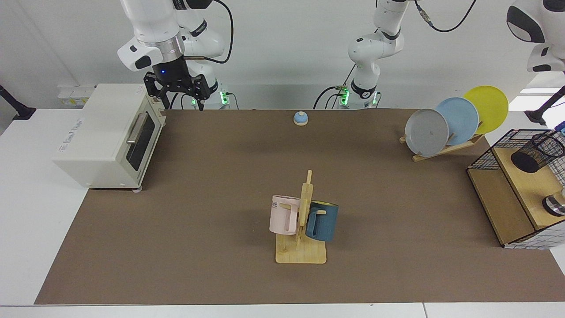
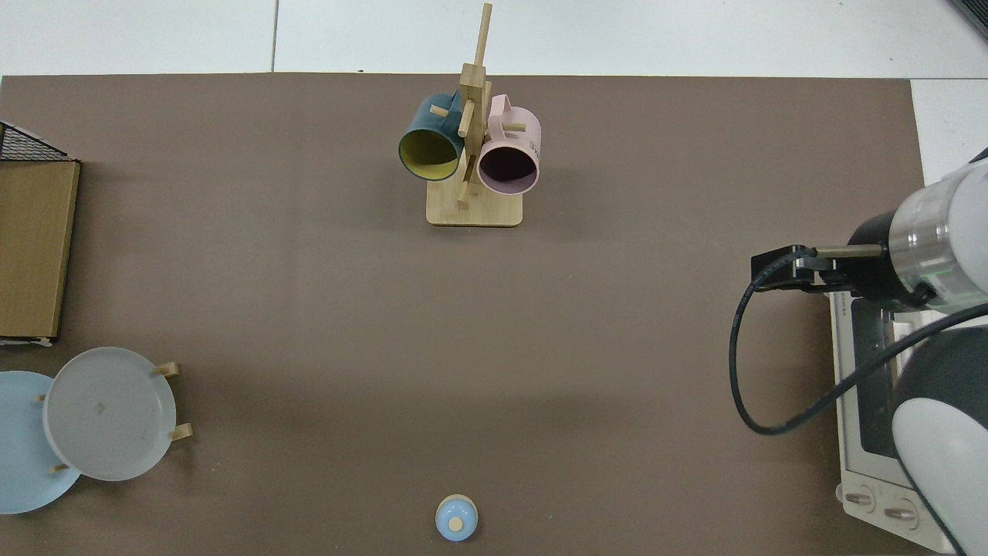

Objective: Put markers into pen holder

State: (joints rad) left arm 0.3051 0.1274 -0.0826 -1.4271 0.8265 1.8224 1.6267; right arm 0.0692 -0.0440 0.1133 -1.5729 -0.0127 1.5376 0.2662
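The pen holder [image 1: 537, 152], a black mesh cup with a dark base, lies tilted on the wooden shelf of the wire rack [image 1: 485, 158] at the right. A pale blue tip of the marker [image 1: 561, 128] shows at the picture's right edge, just above the holder's rim; whether anything holds it I cannot tell. Only a white link of my left arm [image 1: 540, 26] shows at the top right, and its gripper is out of view. My right gripper [image 1: 182, 104] hangs open and empty by the toaster oven's back corner. In the top view the right arm's black gripper shows beside its wrist.
A white toaster oven [image 1: 103, 132] stands at the left. A wooden mug tree [image 1: 304, 221] with a pink and a blue mug stands at centre front. A plate rack [image 1: 446, 148] holds three plates at the back right. A small blue bell [image 1: 300, 118] sits at the back.
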